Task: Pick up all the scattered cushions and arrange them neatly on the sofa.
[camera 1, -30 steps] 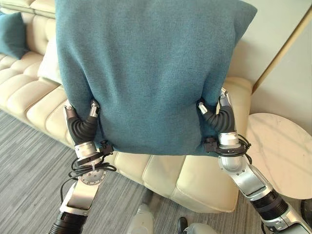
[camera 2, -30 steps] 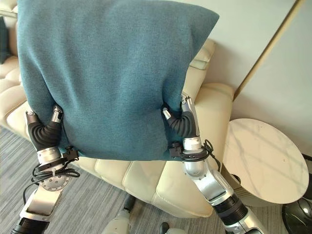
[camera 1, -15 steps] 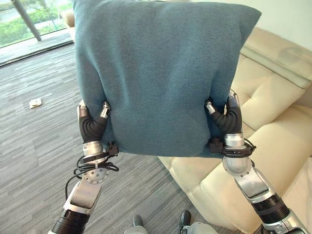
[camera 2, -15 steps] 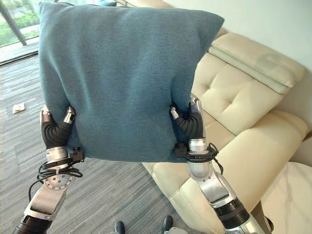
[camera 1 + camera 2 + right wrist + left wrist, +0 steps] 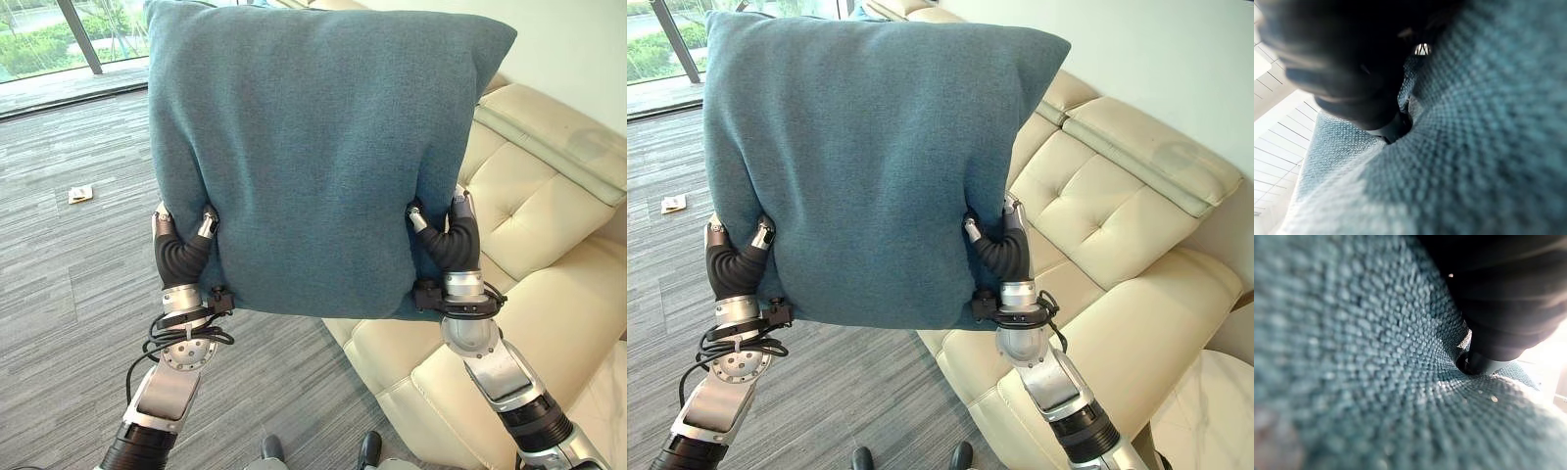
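Note:
A large teal cushion (image 5: 313,157) hangs upright in the air in front of me, held at its lower sides by both hands. My left hand (image 5: 178,257) grips its lower left edge and my right hand (image 5: 449,245) its lower right edge. The cushion's bulge covers only a small part of each hand. In the left wrist view a dark fingertip (image 5: 1475,363) digs into a crease of the teal cloth (image 5: 1352,357). The right wrist view has the same weave (image 5: 1488,122) bunched against the hand's dark cover (image 5: 1352,58).
A cream leather sofa (image 5: 534,186) runs along the wall to the right, its seat just below the right hand. Grey striped carpet (image 5: 69,294) spreads to the left, with a small white scrap (image 5: 80,194) on it. A window (image 5: 59,39) is at the far left.
The camera has swung from facing the sofa and a marble side table to a view with the sofa at the right. The cushion stays held between both hands.

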